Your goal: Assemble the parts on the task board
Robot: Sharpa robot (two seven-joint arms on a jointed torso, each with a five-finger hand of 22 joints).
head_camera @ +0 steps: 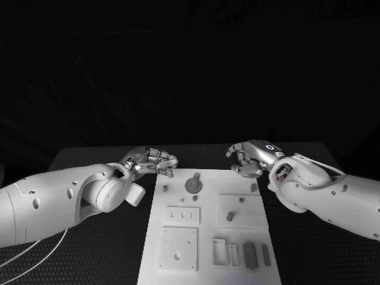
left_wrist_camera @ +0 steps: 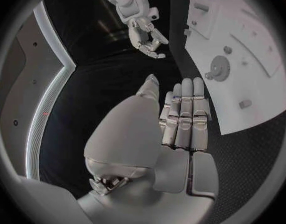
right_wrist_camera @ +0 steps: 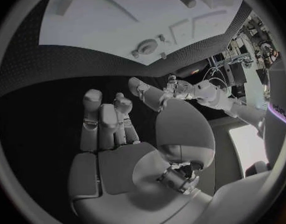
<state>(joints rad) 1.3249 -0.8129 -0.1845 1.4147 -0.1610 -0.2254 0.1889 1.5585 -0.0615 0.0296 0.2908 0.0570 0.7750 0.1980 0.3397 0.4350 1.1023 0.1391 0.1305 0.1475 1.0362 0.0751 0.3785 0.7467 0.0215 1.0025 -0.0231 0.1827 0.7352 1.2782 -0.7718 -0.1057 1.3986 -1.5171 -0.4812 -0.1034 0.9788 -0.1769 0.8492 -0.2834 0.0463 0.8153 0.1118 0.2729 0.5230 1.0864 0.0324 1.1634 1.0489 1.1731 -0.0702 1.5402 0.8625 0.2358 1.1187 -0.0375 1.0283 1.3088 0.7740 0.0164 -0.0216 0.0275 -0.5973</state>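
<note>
Grey parts (head_camera: 250, 254) were seen lying in a row at the near end of the task board (head_camera: 209, 178), with a gear-shaped part (head_camera: 193, 184) toward its far end. Left hand (head_camera: 151, 161) was held above the table (head_camera: 87, 155) just off the board's far left corner, fingers loosely curled, nothing grasped. Right hand (head_camera: 252, 157) was held over the far right corner, fingers likewise curled and empty. Both hands were kept apart from the parts.

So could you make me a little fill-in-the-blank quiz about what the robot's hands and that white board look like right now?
1. The left hand and the right hand each hold ____.
2. Both hands hover near the task board's ____ end.
3. The gear on the board has a ____ outline.
4. The table is ____ in colour.

Missing words: nothing; far; round; black
</note>
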